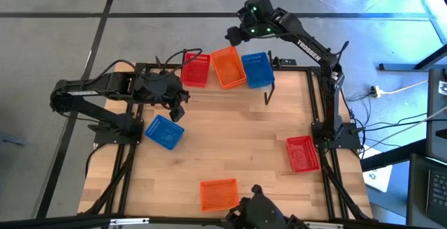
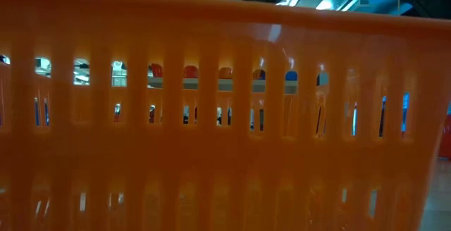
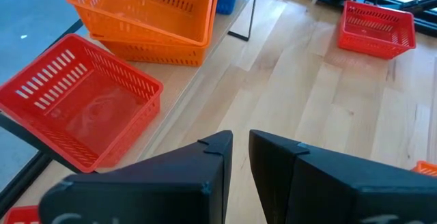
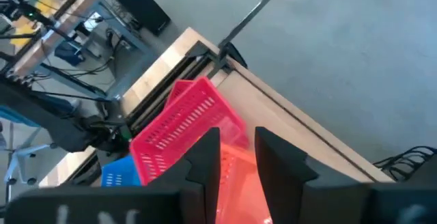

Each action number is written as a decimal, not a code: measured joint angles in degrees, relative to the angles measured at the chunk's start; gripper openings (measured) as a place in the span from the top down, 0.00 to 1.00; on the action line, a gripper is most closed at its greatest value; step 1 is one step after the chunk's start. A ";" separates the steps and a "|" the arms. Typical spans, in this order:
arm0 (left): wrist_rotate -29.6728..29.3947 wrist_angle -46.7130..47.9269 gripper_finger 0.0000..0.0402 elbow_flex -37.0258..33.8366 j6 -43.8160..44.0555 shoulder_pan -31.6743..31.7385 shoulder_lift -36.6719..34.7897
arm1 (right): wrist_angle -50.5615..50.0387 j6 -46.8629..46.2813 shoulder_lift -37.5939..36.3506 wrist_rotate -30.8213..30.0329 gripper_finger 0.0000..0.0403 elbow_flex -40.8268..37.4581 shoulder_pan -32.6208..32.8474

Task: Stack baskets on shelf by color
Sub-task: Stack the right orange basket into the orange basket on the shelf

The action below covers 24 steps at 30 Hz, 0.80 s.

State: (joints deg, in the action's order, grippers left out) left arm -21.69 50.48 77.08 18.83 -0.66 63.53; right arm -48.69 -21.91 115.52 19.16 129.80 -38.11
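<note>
On the shelf at the table's far edge stand a red basket, two nested orange baskets and a blue basket, side by side. My right gripper hangs open above the shelf's far side, over the orange basket and beside the red one, holding nothing. My left gripper hovers open over the table's left part, empty. On the tabletop rest a blue basket, a red basket and an orange basket.
The near-edge orange basket's wall fills the low view. A thin black shelf leg stands on the tabletop below the blue basket. Bare wood lies in the table's middle. Cables and equipment lie on the floor at the right.
</note>
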 joint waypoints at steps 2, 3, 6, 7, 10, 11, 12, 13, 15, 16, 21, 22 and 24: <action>0.00 0.02 0.90 0.00 0.00 0.00 0.00 | -0.21 -0.04 0.00 0.02 0.79 0.00 0.30; 0.00 0.02 0.90 0.00 0.00 0.00 0.00 | -0.47 0.20 0.00 -0.02 0.80 0.00 0.39; -0.02 0.03 0.90 0.00 -0.01 0.01 -0.01 | -0.57 2.72 0.00 0.03 0.87 0.00 0.48; -0.02 0.02 0.90 0.00 0.00 0.01 0.00 | -0.54 3.13 0.00 0.22 0.91 0.00 0.48; -0.04 0.02 0.90 0.00 0.00 0.02 0.00 | -0.57 5.64 0.00 1.65 0.98 0.00 0.50; -0.04 0.02 0.90 0.00 0.00 0.02 0.00 | -0.57 5.81 0.00 2.55 0.99 0.00 0.50; -0.04 0.02 0.90 0.00 0.00 0.02 0.00 | -0.54 5.88 0.03 3.20 0.98 0.00 0.50; -0.04 0.02 0.90 0.00 0.00 0.02 0.00 | -0.51 5.93 0.24 3.48 0.99 0.00 0.50; -0.04 0.02 0.90 0.00 0.00 0.01 0.00 | -0.52 6.83 1.05 4.33 1.00 0.00 0.50; -0.07 0.02 0.90 0.00 0.00 0.02 0.00 | -0.52 7.27 1.65 4.97 1.00 0.00 0.50; -0.07 0.02 0.90 0.00 0.00 0.01 0.00 | -0.61 7.42 5.05 5.96 1.00 -0.02 0.53; -0.08 0.02 0.90 0.00 0.00 0.02 0.00 | -0.57 7.39 5.59 6.03 1.00 -0.02 0.53; -0.09 0.02 0.90 0.00 0.00 0.00 0.00 | -0.50 7.40 6.61 6.81 1.00 -0.02 0.56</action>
State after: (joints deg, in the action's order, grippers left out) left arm -21.78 50.50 77.08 18.83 -0.67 63.53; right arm -49.19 -14.52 122.14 25.97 129.78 -37.55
